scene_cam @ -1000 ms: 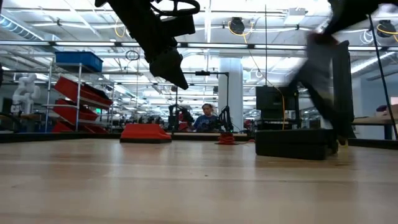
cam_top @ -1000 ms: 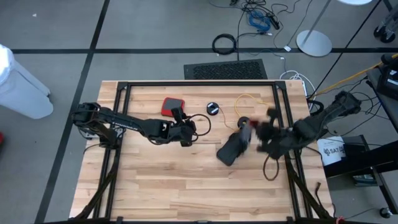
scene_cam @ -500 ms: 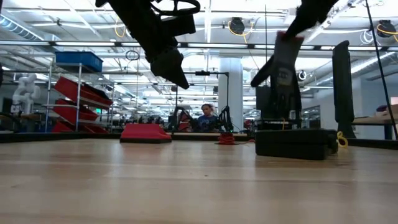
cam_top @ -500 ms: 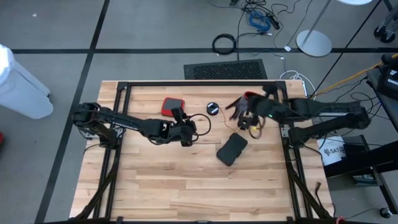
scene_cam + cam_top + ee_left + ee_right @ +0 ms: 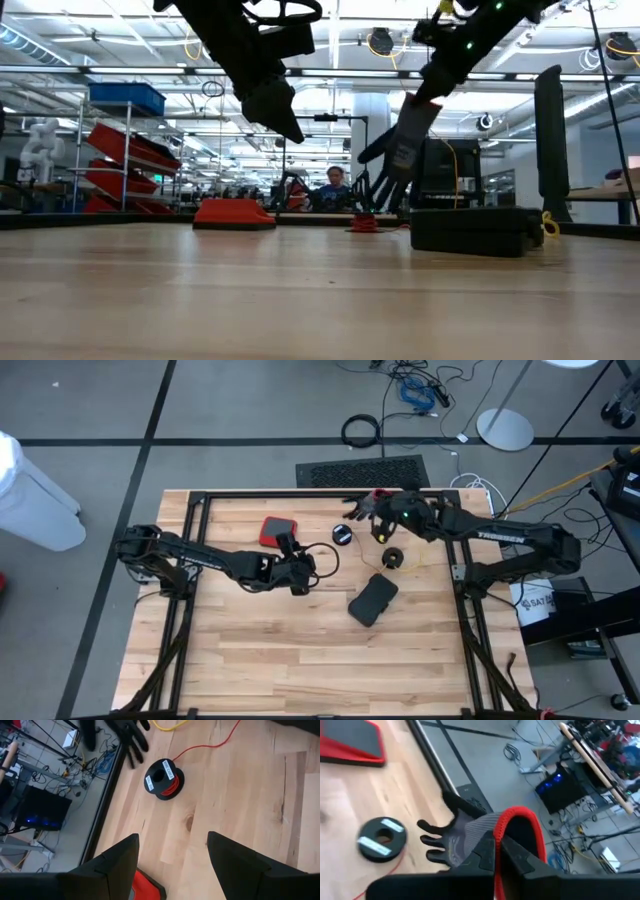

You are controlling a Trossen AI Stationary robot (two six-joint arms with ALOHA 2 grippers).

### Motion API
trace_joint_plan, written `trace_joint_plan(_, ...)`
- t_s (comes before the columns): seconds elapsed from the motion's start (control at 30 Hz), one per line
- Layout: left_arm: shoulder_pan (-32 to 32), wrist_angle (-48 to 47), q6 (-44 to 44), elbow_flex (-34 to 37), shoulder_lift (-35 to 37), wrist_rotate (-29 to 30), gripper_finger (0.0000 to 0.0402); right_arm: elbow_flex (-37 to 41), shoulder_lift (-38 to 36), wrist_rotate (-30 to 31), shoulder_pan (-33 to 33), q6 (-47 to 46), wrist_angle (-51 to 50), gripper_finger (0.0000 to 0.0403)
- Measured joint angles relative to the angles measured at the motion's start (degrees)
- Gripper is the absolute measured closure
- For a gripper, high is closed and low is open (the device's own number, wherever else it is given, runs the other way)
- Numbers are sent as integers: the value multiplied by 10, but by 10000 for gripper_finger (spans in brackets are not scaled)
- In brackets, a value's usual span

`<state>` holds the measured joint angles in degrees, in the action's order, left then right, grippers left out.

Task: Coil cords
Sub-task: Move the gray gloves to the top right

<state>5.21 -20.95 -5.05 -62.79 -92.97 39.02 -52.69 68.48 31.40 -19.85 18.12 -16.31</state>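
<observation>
From above, the right gripper (image 5: pixel 388 510) reaches over the far part of the table (image 5: pixel 300 660), clamped on the cuff of a grey glove (image 5: pixel 362 507) whose black fingers hang toward a black reel (image 5: pixel 342 534). A second reel (image 5: pixel 393 557) lies nearer the right edge, with yellow cord (image 5: pixel 415 520) curving beside it. The left gripper (image 5: pixel 300 573) hangs mid-table, fingers spread with nothing between them, beside a red case (image 5: pixel 279 531); a dark pouch (image 5: pixel 373 599) lies just right of centre.

Low view: the glove (image 5: pixel 400 155) dangles from the right arm above a dark box (image 5: pixel 475 230); the left gripper (image 5: pixel 272 100) hangs above the tabletop. A person (image 5: pixel 331 190) sits far behind.

Left wrist view: its own two fingers (image 5: pixel 117 862) stand apart; beyond them lies the reel (image 5: pixel 163 778) wound with red-orange cord (image 5: pixel 210 746), the glove's fingertips (image 5: pixel 131 740) just beside it.

Right wrist view: the closed fingers pinch the glove's red-trimmed cuff (image 5: pixel 517 827); the reel (image 5: pixel 382 837) lies below the glove's fingertips.
</observation>
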Motion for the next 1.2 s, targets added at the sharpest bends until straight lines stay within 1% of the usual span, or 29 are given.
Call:
trace_joint_plan(0.07,0,0,1,3,0,-6,158,0,19,-22,-13,0,2,403)
trace_joint_plan(0.17,0,-1,1,9,0,-15,158,0,57,-108,-32,-21,-14,403)
trace_joint_plan(0.2,0,-1,1,11,0,-15,158,0,71,-127,-37,-26,-20,403)
trace_joint_plan(0.37,0,0,2,19,0,-15,158,0,132,-136,-38,-31,-24,403)
trace_joint_plan(0.53,0,1,3,31,0,-15,158,0,159,-139,-40,-23,-8,403)
trace_joint_plan(0.57,0,1,3,34,0,-15,158,0,161,-143,-41,-24,-8,402)
trace_joint_plan(0.63,0,2,3,39,0,-15,158,0,161,-170,-45,-31,-17,400)
trace_joint_plan(0.73,0,4,3,43,0,-15,158,0,161,-210,-46,-47,-41,399)
trace_joint_plan(0.87,0,5,4,44,0,-16,158,0,161,-272,-44,-61,-98,398)
trace_joint_plan(0.97,0,5,4,44,0,-17,158,0,161,-279,-40,-72,-151,398)
trace_joint_plan(1.07,0,5,4,44,0,-20,158,0,160,-304,-41,-78,-199,397)
trace_joint_plan(1.2,0,13,4,44,0,-20,158,0,160,-317,-41,-91,-225,397)
